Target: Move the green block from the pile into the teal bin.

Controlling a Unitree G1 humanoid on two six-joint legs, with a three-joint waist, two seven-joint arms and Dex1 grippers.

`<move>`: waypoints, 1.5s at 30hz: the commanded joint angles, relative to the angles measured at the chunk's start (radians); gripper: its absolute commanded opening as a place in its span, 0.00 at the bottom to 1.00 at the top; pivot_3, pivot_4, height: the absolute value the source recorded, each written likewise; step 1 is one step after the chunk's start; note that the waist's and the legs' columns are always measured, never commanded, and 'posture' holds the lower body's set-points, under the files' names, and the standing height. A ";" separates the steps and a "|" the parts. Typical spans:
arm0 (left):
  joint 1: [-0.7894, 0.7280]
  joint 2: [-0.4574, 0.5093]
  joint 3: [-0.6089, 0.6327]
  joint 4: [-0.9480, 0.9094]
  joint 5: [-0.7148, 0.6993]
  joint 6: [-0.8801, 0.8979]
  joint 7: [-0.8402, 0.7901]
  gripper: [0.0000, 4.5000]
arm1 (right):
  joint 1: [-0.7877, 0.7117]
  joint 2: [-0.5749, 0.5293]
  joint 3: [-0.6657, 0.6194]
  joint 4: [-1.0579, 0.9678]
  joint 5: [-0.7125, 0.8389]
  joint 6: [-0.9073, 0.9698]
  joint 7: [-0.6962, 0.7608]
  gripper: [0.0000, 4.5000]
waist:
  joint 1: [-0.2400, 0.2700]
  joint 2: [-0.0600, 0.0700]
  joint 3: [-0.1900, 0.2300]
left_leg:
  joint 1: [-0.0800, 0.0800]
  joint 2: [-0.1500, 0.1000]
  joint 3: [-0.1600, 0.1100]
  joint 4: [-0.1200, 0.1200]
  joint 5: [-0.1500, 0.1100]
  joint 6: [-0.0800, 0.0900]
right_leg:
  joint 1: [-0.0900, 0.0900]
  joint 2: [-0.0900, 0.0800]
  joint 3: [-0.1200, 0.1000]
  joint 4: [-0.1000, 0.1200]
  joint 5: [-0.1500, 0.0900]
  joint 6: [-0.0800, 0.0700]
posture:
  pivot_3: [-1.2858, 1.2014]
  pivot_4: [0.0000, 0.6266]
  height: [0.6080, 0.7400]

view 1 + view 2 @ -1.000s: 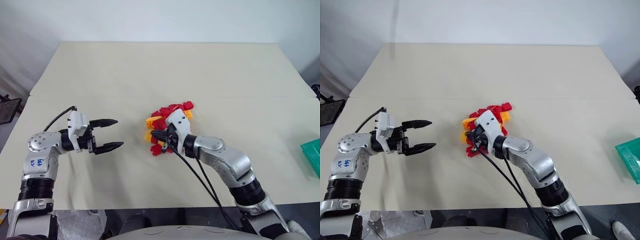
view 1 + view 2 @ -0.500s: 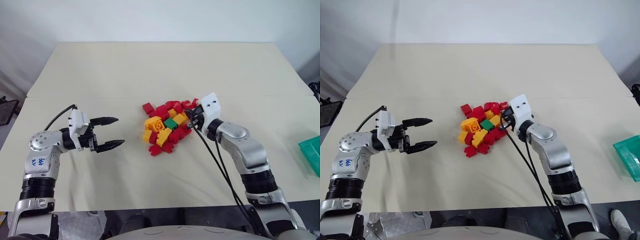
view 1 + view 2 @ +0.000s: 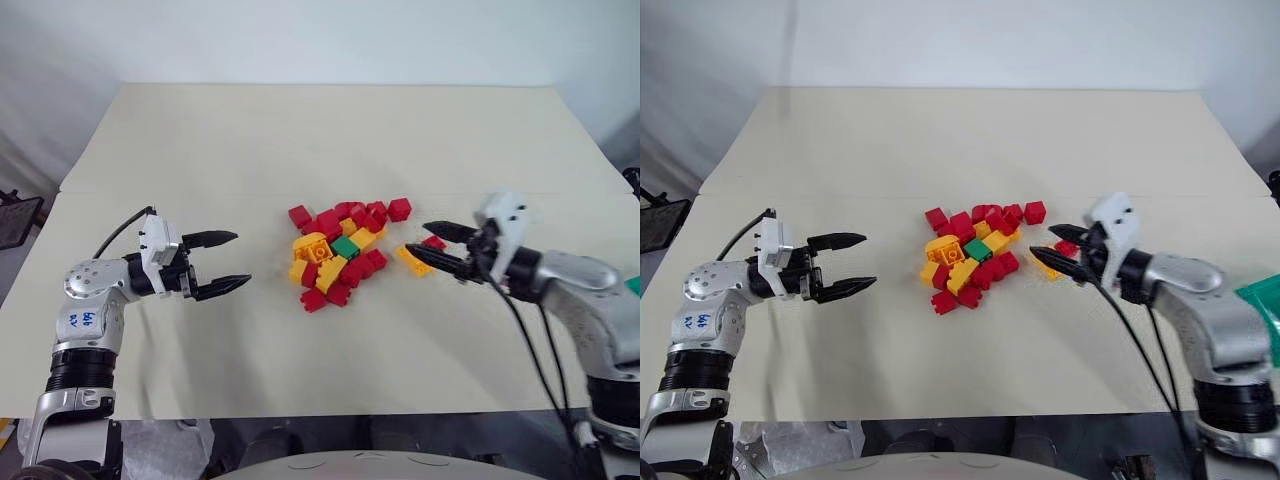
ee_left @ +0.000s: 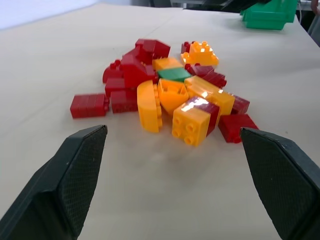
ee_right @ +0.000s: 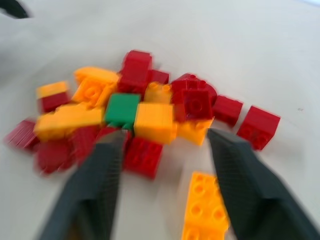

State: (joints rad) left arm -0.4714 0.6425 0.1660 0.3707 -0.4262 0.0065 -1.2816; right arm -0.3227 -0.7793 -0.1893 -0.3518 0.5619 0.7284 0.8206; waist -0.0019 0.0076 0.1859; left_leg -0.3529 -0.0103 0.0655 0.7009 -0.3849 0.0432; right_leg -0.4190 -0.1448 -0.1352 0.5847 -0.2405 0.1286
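The green block [image 3: 345,247] lies face up in the middle of the pile [image 3: 335,255] of red and yellow-orange bricks at the table's centre, with nothing covering it. My right gripper [image 3: 417,238] hovers just right of the pile, open and empty, fingers pointing left at the bricks. An orange brick [image 3: 412,261] and a red brick [image 3: 433,242] lie right beneath its fingertips. My left gripper [image 3: 241,260] stands open and empty a short way left of the pile, pointing at it. The teal bin [image 4: 267,14] sits far off to the right, beyond my right arm.
The beige table [image 3: 300,140] runs wide behind and in front of the pile, with a seam across its middle. A single red brick [image 3: 399,208] lies apart at the pile's back right. A dark object [image 3: 15,215] stands off the table's left edge.
My right gripper has pulled out of the pile to the right and gone from shut to open. The bricks have spread, the green block now shows, and two bricks lie loose at the right. Left arm is still.
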 commanded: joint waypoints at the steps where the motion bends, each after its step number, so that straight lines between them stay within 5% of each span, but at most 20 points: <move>1: -0.021 0.006 0.007 0.004 -0.004 -0.026 -0.011 1.00 | 0.069 -0.132 -0.119 -0.026 0.040 0.025 0.103 0.87 | 0.007 0.000 0.000 | 0.000 0.000 0.000 0.000 0.000 0.000 | 0.000 0.000 0.000 0.000 0.000 0.000 | 0.52 0.24 1.00; 3: -0.024 0.005 0.008 0.009 -0.005 -0.029 -0.013 1.00 | 0.082 -0.178 -0.136 -0.033 0.055 0.052 0.111 1.00 | 0.008 0.000 0.000 | 0.000 -0.001 0.000 0.000 0.000 0.001 | 0.000 -0.001 0.000 0.000 0.000 0.001 | 0.52 0.24 1.00; 7: -0.031 0.003 0.009 0.020 -0.005 -0.045 -0.016 1.00 | 0.013 -0.200 -0.087 -0.066 0.067 0.106 0.068 1.00 | 0.002 0.000 0.000 | 0.000 0.000 0.001 0.001 0.000 0.001 | 0.000 -0.001 0.001 0.000 0.001 0.001 | 0.52 0.24 1.00; 14: -0.027 -0.009 0.008 0.013 -0.005 -0.058 -0.004 1.00 | -0.316 -0.117 0.249 -0.015 0.021 0.323 -0.008 1.00 | -0.002 0.000 0.000 | 0.000 0.001 0.000 0.002 0.000 0.000 | 0.000 -0.001 0.001 0.001 0.000 0.001 | 0.52 0.24 1.00; 25: 0.049 -0.034 0.019 -0.081 -0.022 -0.044 0.040 1.00 | -0.674 0.206 0.605 0.466 -0.278 0.174 -0.025 1.00 | -0.003 0.000 0.000 | -0.008 -0.003 -0.001 0.002 0.000 0.001 | -0.009 -0.002 -0.001 0.004 0.000 0.001 | 0.52 0.24 1.00; 36: 0.103 -0.031 0.037 -0.146 -0.033 -0.029 0.083 1.00 | -0.699 0.198 0.750 0.576 -0.525 -0.055 0.098 1.00 | -0.010 0.000 0.000 | -0.008 -0.003 -0.001 0.003 0.000 0.001 | -0.008 -0.002 -0.002 0.004 0.000 0.001 | 0.52 0.24 1.00; 45: 0.117 -0.039 0.026 -0.168 -0.037 -0.026 0.102 1.00 | -0.626 0.173 0.770 0.382 -0.524 0.072 0.253 1.00 | -0.014 -0.001 -0.001 | -0.007 -0.002 0.000 0.003 0.000 0.001 | -0.007 -0.002 -0.001 0.004 0.000 0.001 | 0.52 0.24 1.00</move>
State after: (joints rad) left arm -0.3514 0.6025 0.1785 0.2371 -0.4440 -0.0157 -1.1835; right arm -0.9679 -0.6102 0.5559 0.0493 0.0264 0.7591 1.0305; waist -0.0156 0.0061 0.1844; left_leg -0.3593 -0.0118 0.0649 0.7038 -0.3849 0.0437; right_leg -0.4262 -0.1465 -0.1364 0.5889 -0.2401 0.1292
